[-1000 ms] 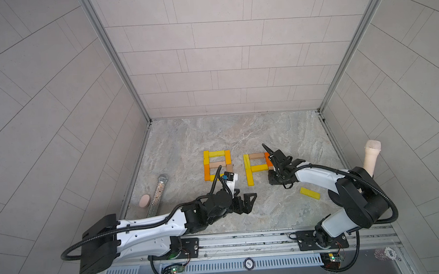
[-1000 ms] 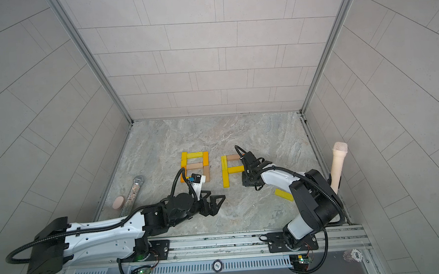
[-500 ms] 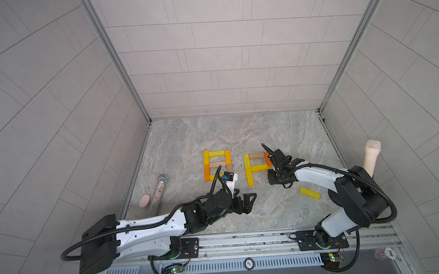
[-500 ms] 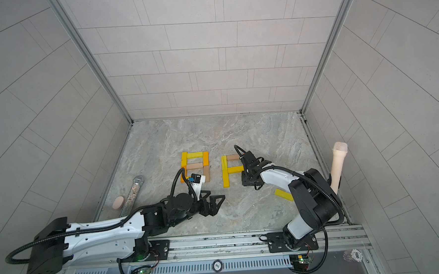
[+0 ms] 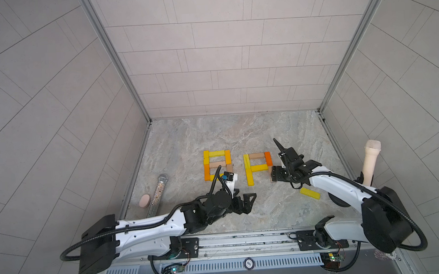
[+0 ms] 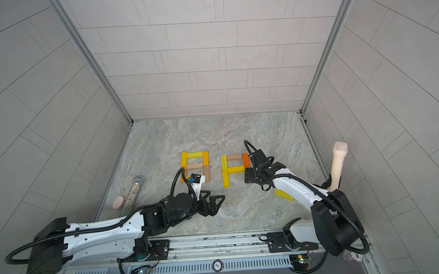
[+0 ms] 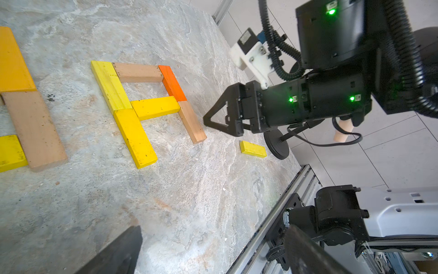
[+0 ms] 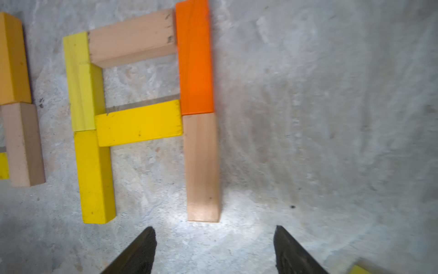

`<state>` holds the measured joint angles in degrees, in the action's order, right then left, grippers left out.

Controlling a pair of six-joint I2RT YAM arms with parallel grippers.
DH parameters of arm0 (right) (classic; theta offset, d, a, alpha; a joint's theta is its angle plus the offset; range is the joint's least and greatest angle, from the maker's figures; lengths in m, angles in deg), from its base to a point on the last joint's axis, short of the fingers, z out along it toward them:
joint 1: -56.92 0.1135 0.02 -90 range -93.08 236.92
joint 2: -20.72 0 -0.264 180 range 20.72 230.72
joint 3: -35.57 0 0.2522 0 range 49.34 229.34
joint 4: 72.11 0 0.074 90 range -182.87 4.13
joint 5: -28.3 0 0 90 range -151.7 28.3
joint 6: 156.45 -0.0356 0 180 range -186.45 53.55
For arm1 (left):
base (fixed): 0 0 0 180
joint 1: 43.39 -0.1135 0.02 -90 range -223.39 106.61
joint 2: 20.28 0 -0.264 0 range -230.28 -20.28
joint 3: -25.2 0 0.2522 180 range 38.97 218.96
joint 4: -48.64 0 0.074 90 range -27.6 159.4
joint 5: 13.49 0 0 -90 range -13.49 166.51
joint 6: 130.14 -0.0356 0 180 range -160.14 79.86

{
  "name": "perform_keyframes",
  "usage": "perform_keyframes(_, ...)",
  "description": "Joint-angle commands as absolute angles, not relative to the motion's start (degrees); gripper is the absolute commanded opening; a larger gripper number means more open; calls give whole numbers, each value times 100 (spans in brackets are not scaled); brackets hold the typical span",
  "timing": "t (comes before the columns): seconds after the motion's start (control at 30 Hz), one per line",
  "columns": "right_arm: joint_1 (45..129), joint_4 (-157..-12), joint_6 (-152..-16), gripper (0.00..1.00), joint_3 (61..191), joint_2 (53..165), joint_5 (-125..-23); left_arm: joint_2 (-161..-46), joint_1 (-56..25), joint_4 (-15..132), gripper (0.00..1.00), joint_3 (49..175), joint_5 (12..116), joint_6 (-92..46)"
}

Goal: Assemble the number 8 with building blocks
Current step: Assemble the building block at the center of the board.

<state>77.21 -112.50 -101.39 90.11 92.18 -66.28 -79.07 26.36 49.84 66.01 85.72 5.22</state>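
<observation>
Two figures of building blocks lie on the marble floor. The left figure [image 5: 217,165] has two square holes, and my left wrist camera hides its near end. The right figure [image 5: 256,165] has six bars: two yellow [image 8: 91,151] on one side, tan on top, yellow [image 8: 138,124] across the middle, then orange [image 8: 194,59] over tan [image 8: 202,166]. My right gripper [image 8: 214,233] is open just off the tan bar's near end and touches nothing. A loose yellow block [image 5: 310,193] lies beside that arm. My left gripper [image 5: 245,202] is open and empty, nearer the front.
A cream microphone-shaped cylinder [image 5: 370,160] stands on a black base by the right wall. A glittery silver cylinder [image 5: 158,192] and a pink round piece [image 5: 144,200] lie by the left wall. The metal rail [image 5: 244,238] runs along the front edge.
My right gripper has opened and let go of the tan bar, which now lies in line below the orange bar. The left arm has not moved.
</observation>
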Motion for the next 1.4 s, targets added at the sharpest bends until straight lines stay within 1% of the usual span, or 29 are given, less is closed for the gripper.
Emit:
perform_keyframes(0.0,7222,-11880,-10052,88,8769,8717,-6584,-7942,2611,5062,99,6645,8597,461)
perform_keyframes(0.07,6859,-12085,-9932,94,8686,8511,-6628,-7977,2604,5084,99,6664,8600,449)
perform_keyframes(0.13,6457,-12234,-9859,96,8591,8349,-6776,-8014,2604,5082,99,6680,8600,433)
perform_keyframes(0.27,5718,-12314,-9854,97,8333,8216,-7064,-8116,2604,5047,99,6731,8579,416)
perform_keyframes(0.47,5428,-12320,-10103,96,8250,8482,-7063,-8179,2604,5044,99,6771,8521,411)
perform_keyframes(0.6,5423,-12184,-10126,95,8088,8543,-7193,-8150,2608,5035,99,6739,8521,415)
perform_keyframes(0.8,5529,-12121,-10129,85,7889,8575,-7391,-8121,2608,5020,99,6657,8564,422)
perform_keyframes(0.97,6058,-12046,-10404,77,7764,8466,-7194,-8132,2604,4974,99,6643,8556,433)
perform_keyframes(1.07,6439,-12046,-10632,73,7766,8429,-6964,-8128,2604,4973,99,6647,8548,433)
perform_keyframes(1.13,6604,-11942,-10775,71,7697,8412,-6987,-8123,2605,4976,99,6634,8552,442)
perform_keyframes(1.23,6874,-11926,-10864,70,7715,8427,-6912,-8121,2604,4971,99,6607,8556,455)
perform_keyframes(1.3,6939,-12033,-10840,70,7779,8390,-6689,-8126,2604,4964,99,6621,8549,451)
perform_keyframes(1.33,6944,-12112,-10829,71,7801,8338,-6535,-8128,2604,4963,99,6621,8549,453)
perform_keyframes(1.37,6936,-12205,-10809,73,7830,8277,-6330,-8116,2604,4965,99,6627,8539,451)
